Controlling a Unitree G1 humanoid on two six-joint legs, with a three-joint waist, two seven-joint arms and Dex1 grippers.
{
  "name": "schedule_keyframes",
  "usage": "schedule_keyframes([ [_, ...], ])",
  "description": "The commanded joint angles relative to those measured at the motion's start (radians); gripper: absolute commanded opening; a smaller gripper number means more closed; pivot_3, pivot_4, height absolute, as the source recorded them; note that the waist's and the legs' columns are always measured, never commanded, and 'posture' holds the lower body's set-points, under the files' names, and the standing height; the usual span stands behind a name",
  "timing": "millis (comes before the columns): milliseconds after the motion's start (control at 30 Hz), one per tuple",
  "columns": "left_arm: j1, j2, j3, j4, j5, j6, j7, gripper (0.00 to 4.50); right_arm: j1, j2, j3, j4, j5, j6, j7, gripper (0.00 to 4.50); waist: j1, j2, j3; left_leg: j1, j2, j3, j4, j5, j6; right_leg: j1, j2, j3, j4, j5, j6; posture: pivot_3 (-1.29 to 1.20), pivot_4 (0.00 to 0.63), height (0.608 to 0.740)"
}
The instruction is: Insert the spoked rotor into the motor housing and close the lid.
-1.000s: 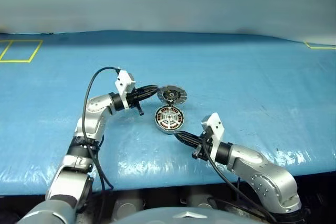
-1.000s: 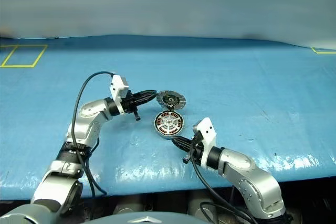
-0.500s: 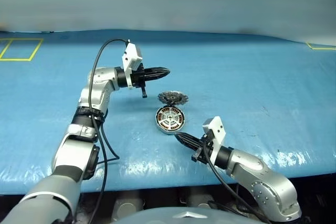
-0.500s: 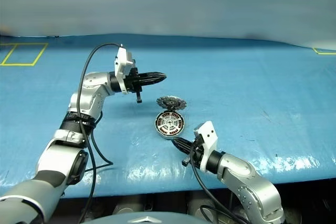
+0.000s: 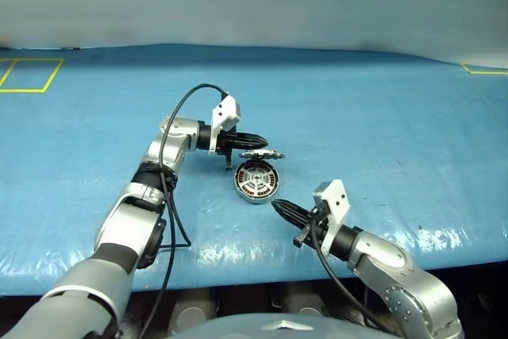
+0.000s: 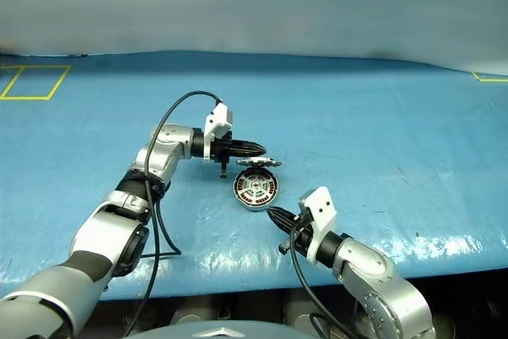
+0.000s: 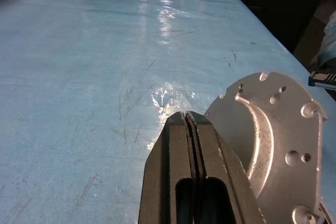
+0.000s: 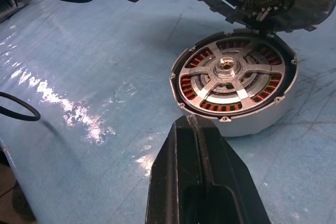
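Metal, stiff and slick, the lid [image 5: 260,154] leans half-closed over the motor housing [image 5: 256,179]; my pressed-together left tool [image 5: 264,141] should push its plain outer face.

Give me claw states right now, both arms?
Left claw: shut, holding nothing, beside the lid.
Right claw: shut, holding nothing.

Both arms are silver-grey jointed metal with black bands, a white block at each wrist, looped black cables, and slim black two-finger left gripper [image 5: 262,140] and right gripper [image 5: 279,208].
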Motion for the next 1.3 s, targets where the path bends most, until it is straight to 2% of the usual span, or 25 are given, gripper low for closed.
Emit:
schedule_keyframes([
  [33,0.037,0.008,-0.050,-0.114,0.006,0.003,-0.087,0.04,0.000,0.004,-0.016,-0.049,0.009,-0.026,-0.010,0.00,-0.001,0.000,0.000,0.000,0.000,0.000,0.000,0.000,0.000,0.000,0.000,0.000,0.000,0.000,0.000,0.00,0.150,0.740],
  [200,0.081,0.024,-0.119,-0.177,0.052,-0.006,-0.124,0.04,-0.003,0.007,-0.014,-0.051,0.008,-0.026,-0.022,0.00,0.000,0.000,0.000,0.000,0.000,0.000,0.001,0.000,0.000,0.000,0.000,0.000,0.001,0.000,-0.001,0.00,0.150,0.740],
  [333,0.108,0.050,-0.207,-0.153,0.159,-0.102,-0.111,0.04,-0.006,0.010,-0.012,-0.050,0.010,-0.027,-0.025,0.00,0.002,0.000,0.000,0.000,0.000,0.000,0.001,0.000,0.000,0.000,0.000,0.000,0.001,0.000,0.000,0.00,0.150,0.740],
  [500,0.116,0.054,-0.235,-0.097,0.212,-0.177,-0.062,0.04,-0.014,0.017,-0.007,-0.039,0.002,-0.035,-0.034,0.00,0.004,-0.001,-0.003,0.002,0.001,-0.001,0.002,0.000,0.000,0.003,0.000,0.000,0.001,0.000,0.000,0.00,0.150,0.740],
  [700,0.143,0.034,-0.118,-0.212,0.056,-0.109,-0.057,0.04,-0.029,0.026,-0.006,-0.036,0.000,-0.056,-0.030,0.00,0.002,-0.001,-0.004,0.003,0.003,-0.001,0.005,0.000,0.001,0.003,-0.001,0.000,0.002,0.000,0.000,0.00,0.150,0.740],
  [900,0.242,0.103,-0.006,-0.473,-0.069,-0.007,-0.014,0.04,-0.076,0.020,0.007,-0.019,-0.052,-0.060,-0.057,0.00,-0.003,0.000,-0.003,-0.001,0.002,-0.001,0.004,0.000,0.001,0.000,-0.001,0.000,0.002,0.003,-0.003,0.00,0.150,0.740],
  [1000,0.358,0.138,0.036,-0.641,-0.110,0.056,0.053,0.00,-0.107,0.032,0.015,0.005,-0.058,-0.057,-0.059,0.61,-0.004,0.000,-0.003,0.000,0.002,-0.001,0.004,0.000,0.001,0.001,-0.001,0.001,0.002,0.002,-0.003,0.00,0.150,0.740],
  [1133,0.560,0.200,0.060,-0.810,-0.121,0.091,0.122,0.00,-0.163,0.051,0.029,0.071,-0.069,-0.054,-0.056,1.97,-0.004,0.001,-0.003,0.001,0.003,0.000,0.004,0.000,0.001,0.001,-0.001,0.001,0.002,0.002,-0.003,0.00,0.150,0.740],
  [1300,0.761,0.208,0.099,-0.963,-0.161,0.117,0.233,0.00,-0.248,0.064,0.041,0.147,-0.077,-0.039,-0.041,3.63,0.004,0.002,-0.002,0.002,0.003,0.000,0.004,0.000,0.001,0.001,-0.002,0.000,0.002,0.000,0.000,0.00,0.150,0.740],
])
